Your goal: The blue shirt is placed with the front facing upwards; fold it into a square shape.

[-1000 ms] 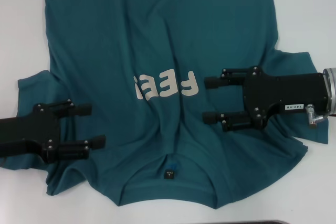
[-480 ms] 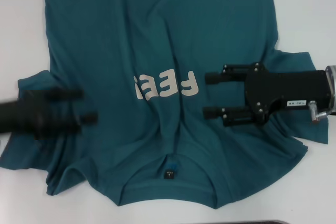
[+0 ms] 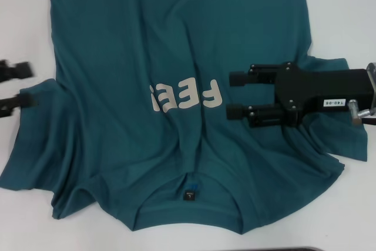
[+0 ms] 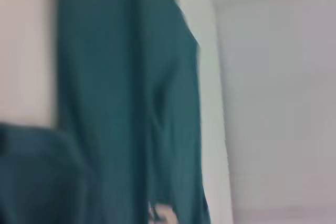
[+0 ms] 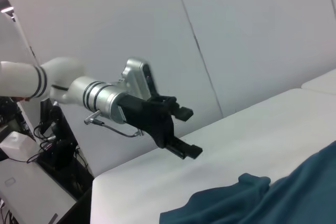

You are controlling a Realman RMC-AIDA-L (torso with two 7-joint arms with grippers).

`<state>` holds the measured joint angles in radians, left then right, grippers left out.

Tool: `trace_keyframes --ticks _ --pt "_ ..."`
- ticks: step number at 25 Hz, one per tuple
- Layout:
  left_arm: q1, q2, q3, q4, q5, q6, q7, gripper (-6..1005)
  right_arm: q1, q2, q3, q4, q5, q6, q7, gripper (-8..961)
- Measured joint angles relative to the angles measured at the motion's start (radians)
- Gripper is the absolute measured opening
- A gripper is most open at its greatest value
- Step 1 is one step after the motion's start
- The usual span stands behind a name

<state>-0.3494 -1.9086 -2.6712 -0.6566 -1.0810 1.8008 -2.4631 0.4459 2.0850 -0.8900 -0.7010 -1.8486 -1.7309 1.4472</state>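
The blue shirt (image 3: pixel 176 86) lay spread face up across the middle of the white surface (image 3: pixel 23 27), wrinkled, with 0 folds made. The right tool (image 3: pixel 235 94) hovered over its chest, fingers apart and empty, while the left tool (image 3: pixel 16 84) sat open and empty at the surface's left edge beside the sleeve.

A: Colours first: the blue shirt (image 3: pixel 176 45) reads deep teal all over, one flat shade, no stripes or checks.

B: And cream lettering (image 3: pixel 187 96) on the chest, with a small black label (image 3: pixel 189 194) at the neck, just below that lettering.

A: White table (image 3: pixel 23 22) around the shirt. The right gripper (image 3: pixel 229 94) beside the lettering is matte black, with a white tag on its body.

B: Left gripper (image 3: pixel 14 85), at the shirt's sleeve edge, is black too; its arm shows silver and white.
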Motion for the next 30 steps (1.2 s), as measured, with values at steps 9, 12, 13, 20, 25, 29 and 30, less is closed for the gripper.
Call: trace_keyframes --ticks 9,12,13,20,25,29,30 --pt "0.073 0.017 -0.049 0.028 0.069 -0.146 -0.068 875 0.01 0.0 -0.002 0.0 -0.003 0.003 0.005 796" --pt "0.072 0.017 -0.047 0.032 0.101 -0.161 -0.074 875 0.01 0.0 -0.003 0.004 -0.004 0.003 0.005 796" --pt "0.07 0.017 -0.043 0.032 0.105 -0.162 -0.075 875 0.009 0.0 -0.002 0.005 -0.005 0.003 0.005 796" --pt "0.04 0.006 -0.04 0.033 0.165 -0.206 -0.076 874 0.001 0.0 0.001 0.008 -0.005 0.004 0.005 796" --pt "0.014 -0.006 -0.039 0.03 0.212 -0.22 -0.06 874 0.001 0.0 0.0 0.01 -0.005 0.004 0.002 795" --pt "0.008 -0.009 -0.039 0.029 0.217 -0.223 -0.04 875 0.001 0.0 0.0 0.011 -0.004 0.004 -0.001 795" --pt "0.007 -0.009 -0.038 0.029 0.217 -0.223 -0.039 875 0.001 0.0 0.0 0.011 -0.004 0.004 -0.001 795"
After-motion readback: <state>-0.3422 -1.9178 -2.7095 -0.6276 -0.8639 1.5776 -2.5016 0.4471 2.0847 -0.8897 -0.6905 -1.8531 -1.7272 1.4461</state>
